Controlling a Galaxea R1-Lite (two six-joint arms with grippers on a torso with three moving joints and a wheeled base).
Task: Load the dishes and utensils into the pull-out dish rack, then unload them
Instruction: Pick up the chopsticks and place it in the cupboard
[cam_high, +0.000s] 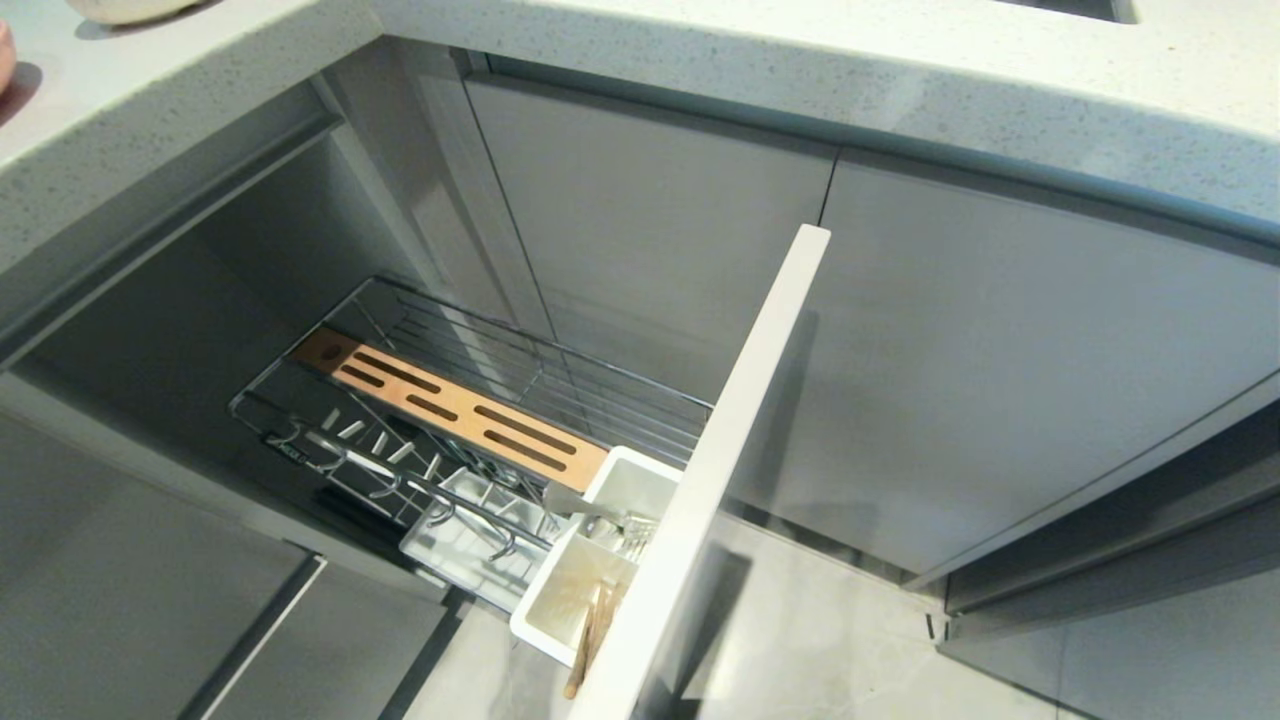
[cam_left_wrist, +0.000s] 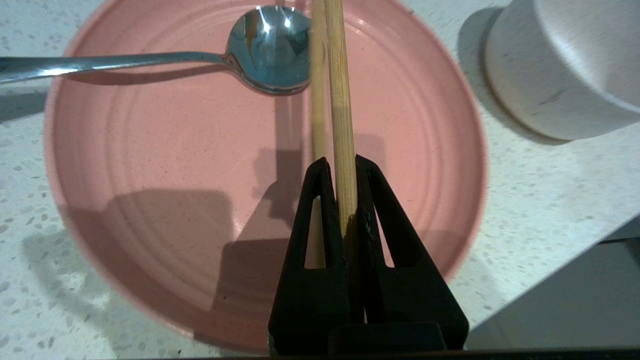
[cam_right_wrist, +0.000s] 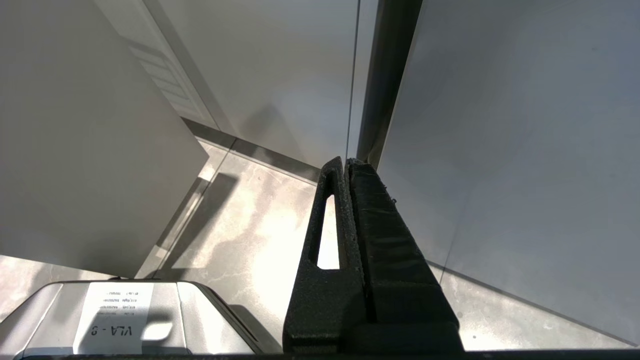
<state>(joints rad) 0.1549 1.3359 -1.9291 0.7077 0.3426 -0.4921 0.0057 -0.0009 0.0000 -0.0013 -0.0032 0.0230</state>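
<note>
The left end effector (cam_left_wrist: 340, 170) is clamping its black fingers together on the upper one of a pair of thin light-wood chopsticks (cam_left_wrist: 341, 100), while the second stick is lying just beside and partly under it, apparently outside the grip, though that cannot be told for certain. Both sticks are running straight out ahead of the fingertips, their long axis in line with the end effector, across a wide, flat salmon-pink round plate (cam_left_wrist: 165, 175) that is resting on the speckled pale tabletop (cam_left_wrist: 525, 200). Ahead of the fingertips, a slim grey metal spoon (cam_left_wrist: 265, 50) is lying in the plate with its bowl touching the sticks and its handle pointing away from them at roughly a right angle. A small white round bowl (cam_left_wrist: 565, 65) is standing off to the side, apart from the plate. The chrome wire pull-out dish rack (cam_high: 560, 400), seen from the head, is standing drawn out below, its white plastic cutlery caddy (cam_high: 600, 570) already holding some light-wood sticks. The right end effector (cam_right_wrist: 346, 167) is hanging closed and empty over the floor. The left arm is the nearer one, so lifting along the sticks' axis without dragging the spoon looks like the concern.
</note>
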